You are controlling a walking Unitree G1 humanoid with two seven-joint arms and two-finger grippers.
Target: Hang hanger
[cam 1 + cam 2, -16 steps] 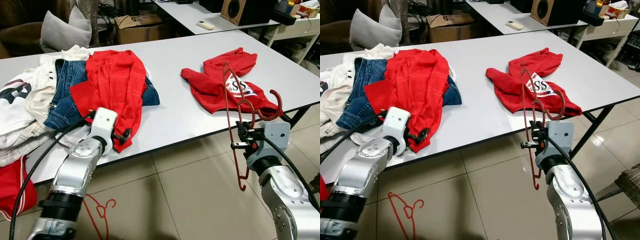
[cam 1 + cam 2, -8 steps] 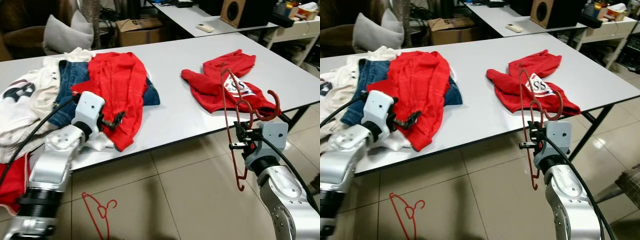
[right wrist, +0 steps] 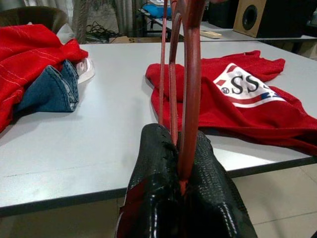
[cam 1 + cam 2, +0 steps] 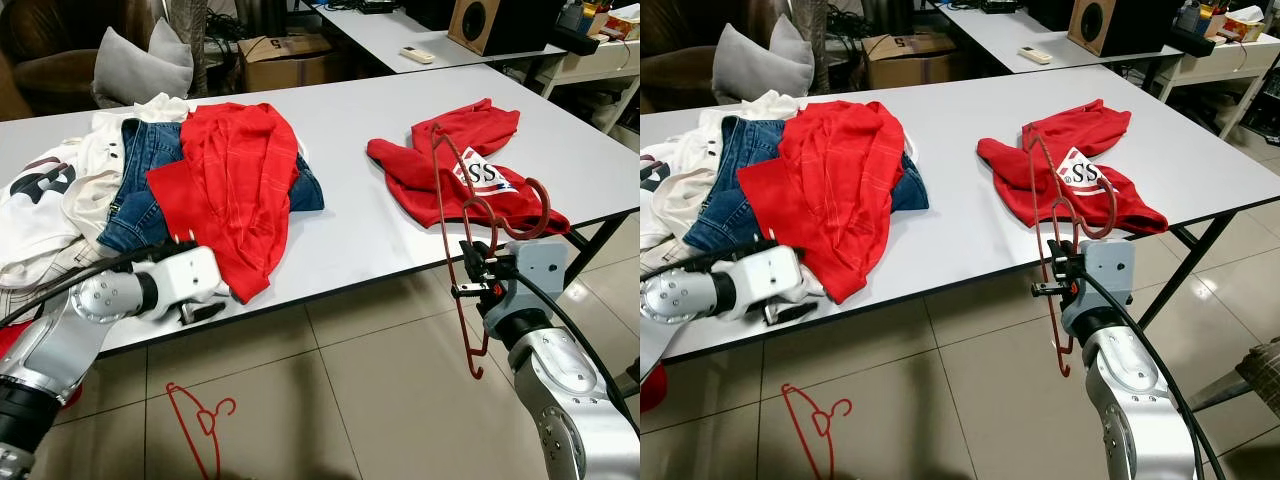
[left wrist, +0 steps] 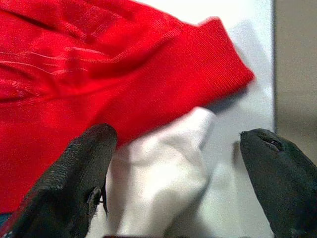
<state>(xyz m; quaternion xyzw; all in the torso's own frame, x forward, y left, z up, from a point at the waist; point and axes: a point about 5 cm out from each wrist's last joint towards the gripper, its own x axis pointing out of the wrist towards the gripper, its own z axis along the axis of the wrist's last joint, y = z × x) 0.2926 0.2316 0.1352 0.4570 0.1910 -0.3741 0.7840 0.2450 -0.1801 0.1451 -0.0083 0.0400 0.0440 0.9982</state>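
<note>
Gripping a red hanger [image 4: 462,250], the right hand [image 4: 478,276] sits just off the near edge of the worktop [image 4: 350,150], its two black fingers [image 3: 163,163] pinched tight on the wire. The hanger stands roughly upright in that grip: its hook curls above the silver wrist, its long frame runs up in front of a red shirt [image 4: 470,170] with a white printed patch, and its lower end dangles below the worktop edge over the tiled floor [image 4: 330,390]. The shirt lies flat on the right part of the worktop, near the edge.

The left hand [image 5: 178,173] is low at the near edge on the other side, fingers [image 5: 74,178] spread wide and holding nothing. Between them in the wrist view lie a fold of white cloth [image 5: 163,168] and the cuff of a red jumper [image 4: 235,180], both resting on the white surface.

That jumper tops a heap of clothes on the left: jeans [image 4: 140,190] beneath it and a white garment [image 4: 50,200] spreading further left. A second red hanger [image 4: 200,425] lies on the floor below the left arm. A grey cushion [image 4: 140,60], a cardboard box [image 4: 285,55] and a speaker [image 4: 490,22] stand behind the worktop.
</note>
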